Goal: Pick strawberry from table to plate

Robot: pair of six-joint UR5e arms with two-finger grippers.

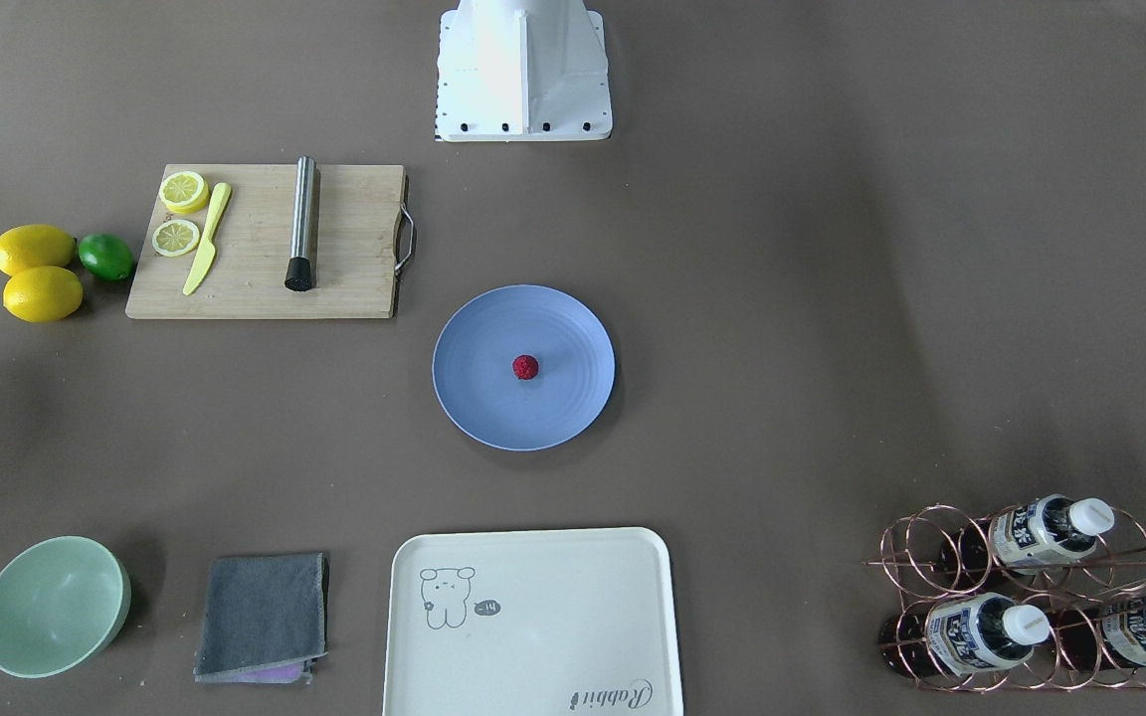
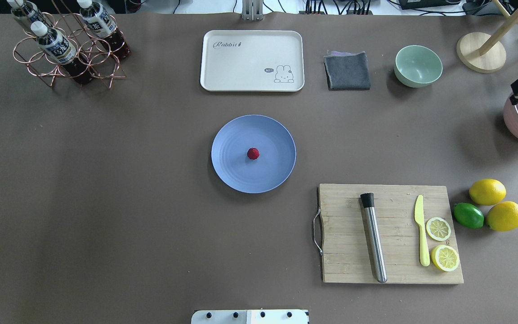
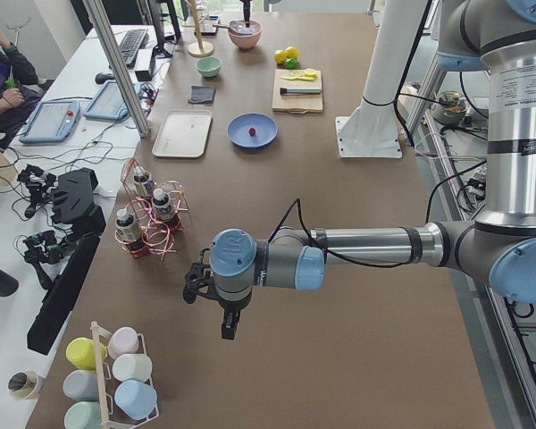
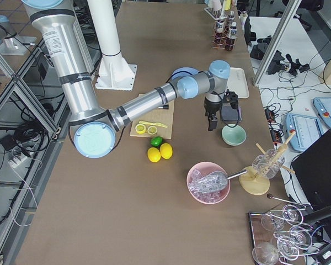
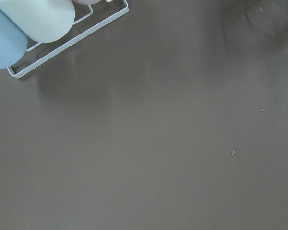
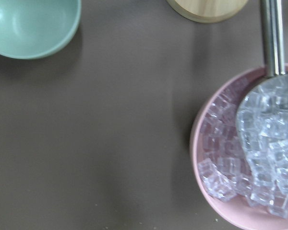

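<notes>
The strawberry (image 1: 525, 367) (image 2: 253, 153), a small dark-red bumpy berry, lies near the middle of the round blue-grey plate (image 1: 474, 398) (image 2: 232, 171) at the table's centre. Nothing is touching it. My left gripper (image 3: 229, 331) hangs over bare table (image 5: 158, 143) far out at the left end, near a rack of pastel cups (image 3: 116, 371); I cannot tell whether it is open or shut. My right gripper (image 4: 211, 124) hovers far to the right, between the green bowl (image 4: 233, 134) and the pink bowl of ice (image 6: 245, 158); its state cannot be told either.
A wooden cutting board (image 2: 391, 234) carries a steel muddler, a yellow knife and lemon slices. Two lemons and a lime (image 2: 468, 215) lie beside it. A cream tray (image 2: 252, 60), grey cloth (image 2: 347, 71) and copper bottle rack (image 2: 68, 49) line the far edge.
</notes>
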